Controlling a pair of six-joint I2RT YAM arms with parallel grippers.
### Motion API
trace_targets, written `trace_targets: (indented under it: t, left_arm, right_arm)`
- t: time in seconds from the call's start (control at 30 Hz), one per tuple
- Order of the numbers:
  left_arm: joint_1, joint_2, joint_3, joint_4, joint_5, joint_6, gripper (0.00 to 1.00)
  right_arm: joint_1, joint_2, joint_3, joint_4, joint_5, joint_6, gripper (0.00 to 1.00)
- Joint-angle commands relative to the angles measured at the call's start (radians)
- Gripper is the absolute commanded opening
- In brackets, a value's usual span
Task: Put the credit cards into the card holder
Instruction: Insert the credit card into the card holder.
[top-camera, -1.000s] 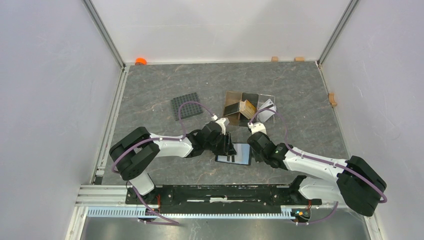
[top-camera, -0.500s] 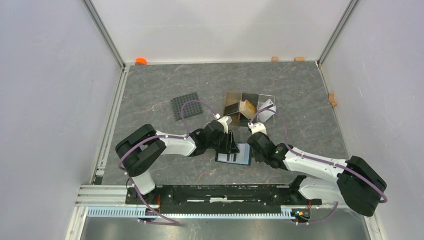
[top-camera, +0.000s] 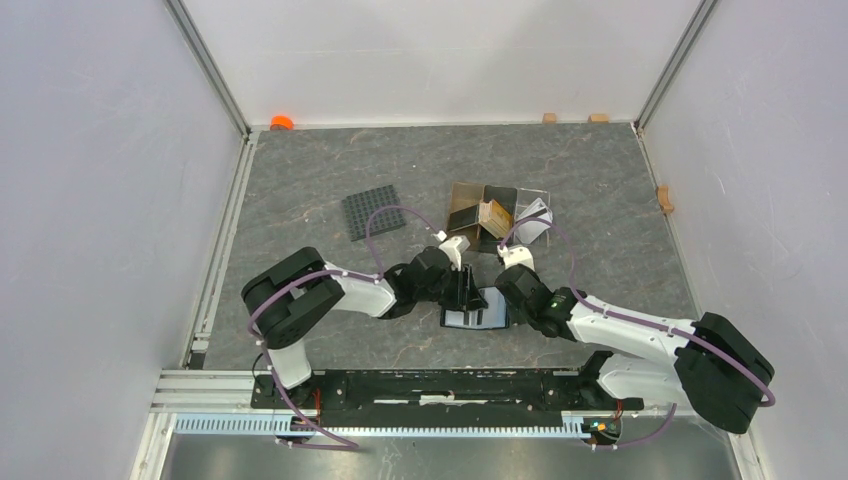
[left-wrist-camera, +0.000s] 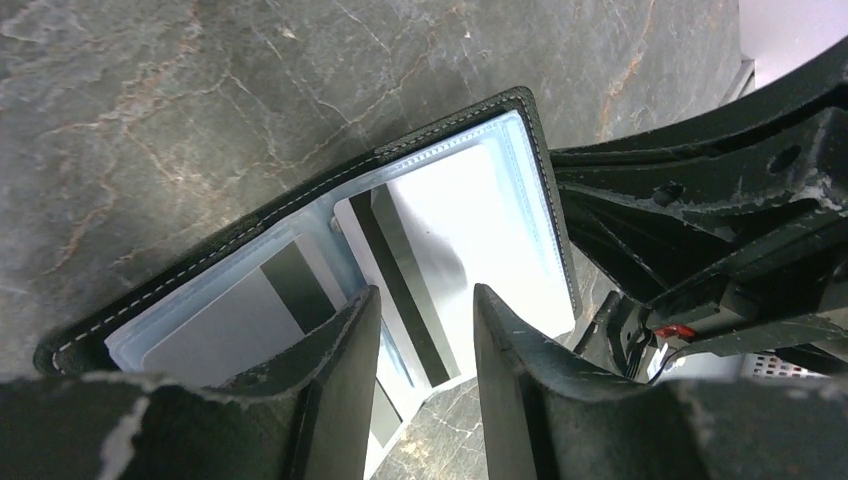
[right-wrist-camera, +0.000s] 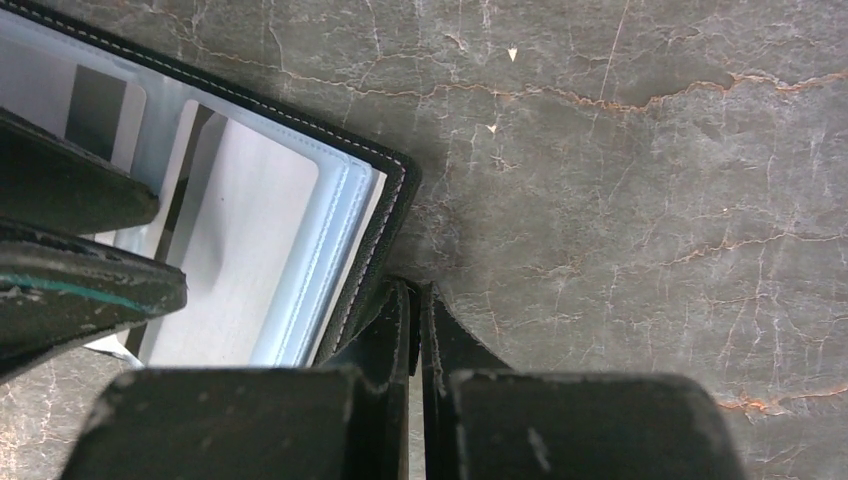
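Observation:
The black card holder (top-camera: 478, 318) lies open on the stone table between the two arms, its pale blue-grey inside up. In the left wrist view a whitish card with a dark stripe (left-wrist-camera: 470, 220) sits in its right sleeve and sticks out past the near edge. A second striped card (left-wrist-camera: 230, 320) is in the left sleeve. My left gripper (left-wrist-camera: 425, 300) hovers open above the right card, jaws apart, holding nothing. My right gripper (right-wrist-camera: 415, 290) is shut on the card holder's right edge (right-wrist-camera: 385, 235), something thin and dark pinched between the fingers.
A brown compartment box (top-camera: 480, 212) with tan cards stands behind the card holder, with a clear tray (top-camera: 538, 215) on its right. A black gridded mat (top-camera: 373, 211) lies at the back left. An orange object (top-camera: 282, 122) sits at the far wall.
My left gripper has moved right, further over the open card holder. The card holder has shifted slightly right. The right gripper stays at its right edge.

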Motion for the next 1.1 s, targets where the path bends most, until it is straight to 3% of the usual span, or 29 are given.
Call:
trace_targets:
  t: [0.0,0.17,0.27,0.37,0.43,0.57,0.63,0.87,1.07]
  left_arm:
    - [-0.021,0.008,-0.021,0.073,0.015,-0.044,0.46]
    - [-0.026,-0.055,-0.068,0.141,0.029,-0.077,0.46]
    - [-0.024,-0.164,-0.102,0.093,0.000,-0.064,0.49]
    - [-0.024,-0.280,-0.095,-0.084,-0.050,-0.021,0.53]
    - [-0.022,-0.350,-0.081,-0.209,-0.076,0.009,0.57]
    - [-0.018,-0.449,-0.085,-0.423,-0.165,0.012,0.64]
    - [-0.017,-0.476,-0.103,-0.499,-0.207,-0.003,0.66]
    - [-0.009,-0.516,-0.205,-0.516,-0.276,-0.062,0.69]
    - [-0.001,-0.456,-0.220,-0.429,-0.252,-0.067,0.67]
  right_arm:
    - [0.017,0.014,-0.044,-0.031,-0.079,0.042,0.00]
    - [0.015,-0.001,-0.040,-0.048,-0.050,0.051,0.00]
    - [0.004,-0.032,-0.016,-0.089,-0.023,0.049,0.01]
    - [-0.031,-0.083,0.002,-0.117,-0.024,0.034,0.24]
    - [-0.058,-0.124,0.010,-0.126,-0.042,0.020,0.30]
    - [-0.088,-0.223,0.013,-0.110,-0.126,0.014,0.55]
    - [-0.091,-0.278,0.007,-0.084,-0.179,0.035,0.62]
    - [-0.091,-0.359,-0.085,0.134,-0.446,0.117,0.56]
    - [-0.092,-0.285,-0.129,0.184,-0.464,0.139,0.50]
